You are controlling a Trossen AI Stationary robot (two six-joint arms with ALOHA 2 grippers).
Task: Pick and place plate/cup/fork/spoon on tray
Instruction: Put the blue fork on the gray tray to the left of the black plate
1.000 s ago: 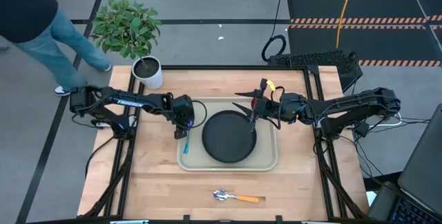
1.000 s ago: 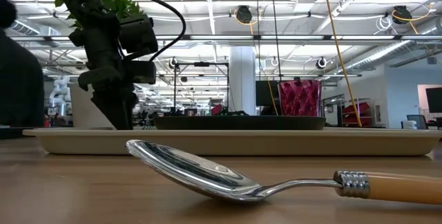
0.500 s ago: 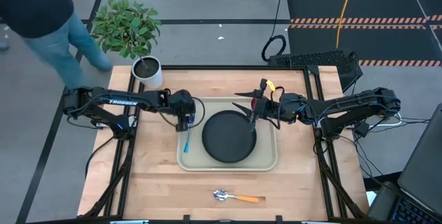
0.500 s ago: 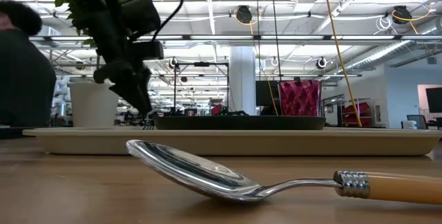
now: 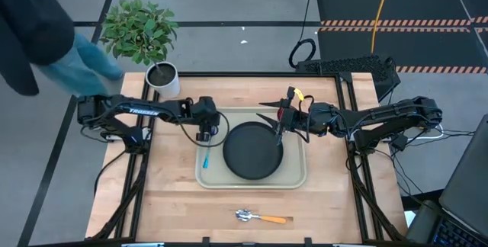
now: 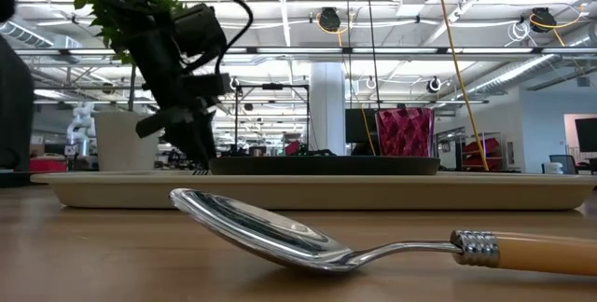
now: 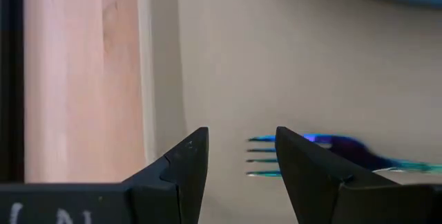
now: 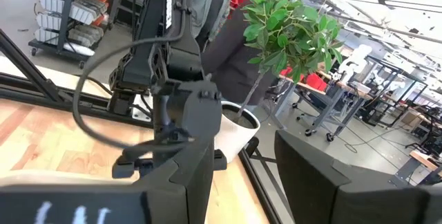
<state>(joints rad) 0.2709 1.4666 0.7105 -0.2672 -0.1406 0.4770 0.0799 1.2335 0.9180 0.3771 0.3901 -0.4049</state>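
Left gripper (image 5: pixel 204 135) hovering released, fork (image 5: pixel 204 158) lying just beneath on tray (image 5: pixel 293 178); right gripper (image 5: pixel 279 129) waiting released high above tray

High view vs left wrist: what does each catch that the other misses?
High view only: spoon on bare table, potted plant.
Left wrist only: the left gripper with its fingers open, and the fork tines lying free on the tray.
Both: fork, tray, plate.
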